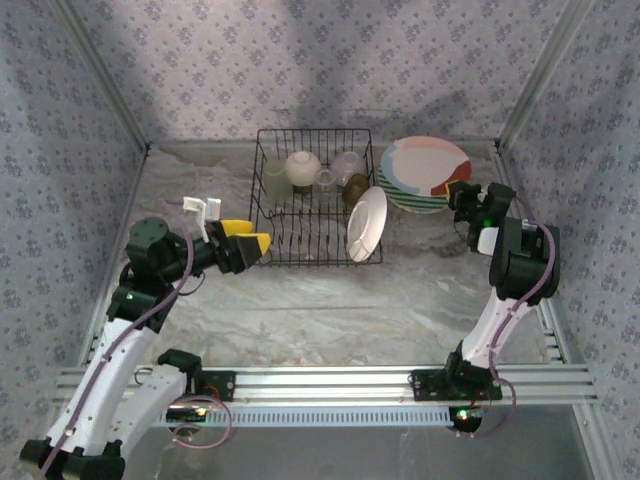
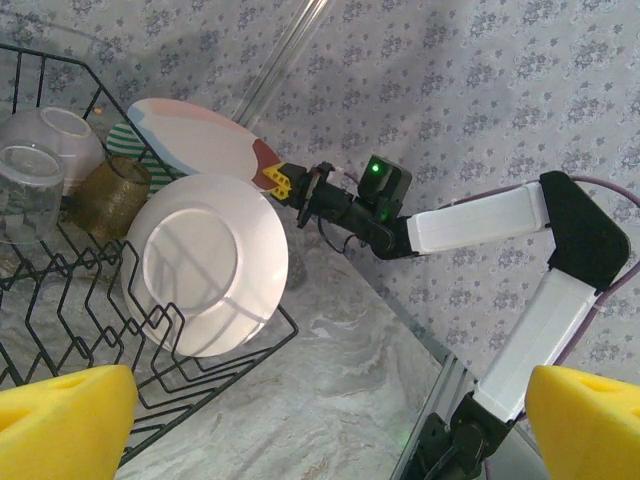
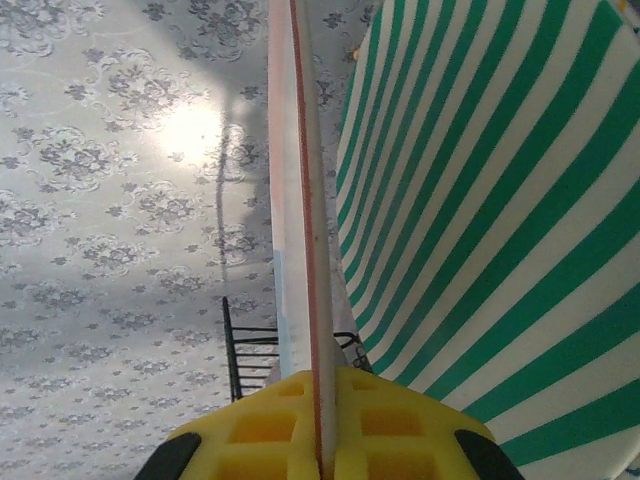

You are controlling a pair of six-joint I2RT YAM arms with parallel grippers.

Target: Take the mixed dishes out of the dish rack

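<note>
Tabletop (image 1: 330,310), with the dish rack (image 1: 300,262) at far centre. Out of the rack, to its right: red-rimmed plate (image 1: 420,160) over green-striped plate (image 1: 415,205). In the rack: white plate (image 1: 366,224) upright at near-right corner, cream bowl (image 1: 303,167), lavender bowl (image 1: 348,165), amber cup (image 1: 355,187), pale cup (image 1: 274,180). Right claw (image 3: 320,420) clamped on the red-rimmed plate's edge (thin rim pinch only). Left claw (image 1: 250,237) spread wide, empty, just left of the rack. Risk: the plate pivots in that edge grip, slips and knocks the striped plate; letting go while tilted would do it. Left claw could snag wires reaching in.
</note>
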